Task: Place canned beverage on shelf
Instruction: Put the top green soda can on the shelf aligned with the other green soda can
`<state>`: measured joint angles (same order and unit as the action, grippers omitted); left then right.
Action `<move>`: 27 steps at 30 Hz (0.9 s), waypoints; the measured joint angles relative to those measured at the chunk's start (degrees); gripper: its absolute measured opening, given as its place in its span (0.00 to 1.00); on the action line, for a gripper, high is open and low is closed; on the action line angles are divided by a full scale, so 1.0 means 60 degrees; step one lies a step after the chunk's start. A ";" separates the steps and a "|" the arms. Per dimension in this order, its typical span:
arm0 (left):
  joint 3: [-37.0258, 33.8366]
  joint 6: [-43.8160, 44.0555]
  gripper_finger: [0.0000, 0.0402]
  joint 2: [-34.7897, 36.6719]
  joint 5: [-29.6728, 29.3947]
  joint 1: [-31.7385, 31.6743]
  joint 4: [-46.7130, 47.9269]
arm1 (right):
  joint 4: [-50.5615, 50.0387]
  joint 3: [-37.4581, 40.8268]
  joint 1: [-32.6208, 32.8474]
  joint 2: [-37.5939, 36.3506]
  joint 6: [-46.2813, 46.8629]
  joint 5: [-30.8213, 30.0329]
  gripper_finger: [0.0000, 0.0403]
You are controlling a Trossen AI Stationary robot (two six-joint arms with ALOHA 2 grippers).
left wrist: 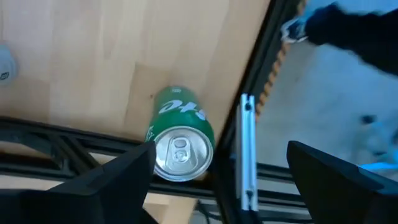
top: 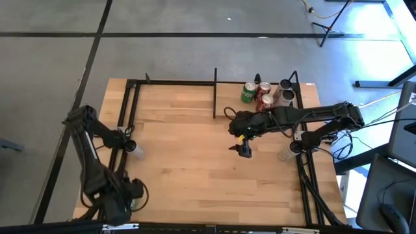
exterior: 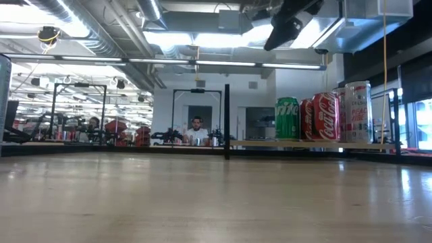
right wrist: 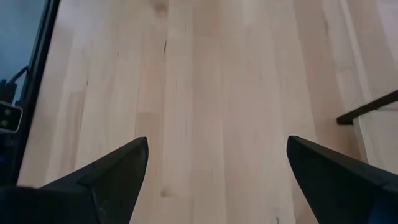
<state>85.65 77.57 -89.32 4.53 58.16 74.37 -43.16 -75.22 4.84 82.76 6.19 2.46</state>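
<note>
A green can [left wrist: 180,140] stands upright on the tabletop beside the black frame bar at the table's left edge. My left gripper [left wrist: 221,171] hovers open above it, with a finger showing on either side and clear of the can. In the high view my left gripper [top: 129,143] hides the can. My right gripper [top: 244,149] is open and empty over bare wood at mid-table, and it shows high up in the low view [exterior: 287,23]. The shelf [exterior: 256,144] at the far right holds a green can [top: 249,92], red cans [top: 264,101] and a silver can [exterior: 358,111].
Black frame bars [top: 214,101] run along the far edge and both sides of the table. A small whitish object [top: 136,151] sits by my left gripper and another [top: 286,153] by the right arm. A person [exterior: 196,128] sits in the room beyond the table.
</note>
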 joint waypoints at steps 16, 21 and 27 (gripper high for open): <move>-0.1140 0.0561 0.87 -0.0588 0.0053 0.0720 0.0093 | 0.0034 -0.0004 0.0000 0.0000 0.0127 0.0010 0.92; -0.2016 0.0764 0.87 -0.0349 0.0126 0.0714 -0.0863 | 0.0037 -0.0007 0.0000 0.0000 0.0233 0.0198 0.92; -0.2835 0.0645 0.87 -0.0350 0.0312 0.0745 -0.1614 | 0.0027 -0.0007 0.0004 0.0000 0.0246 0.0272 0.92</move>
<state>68.64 81.44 -91.42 6.41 62.63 64.68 -43.00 -75.26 4.86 82.76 7.66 4.10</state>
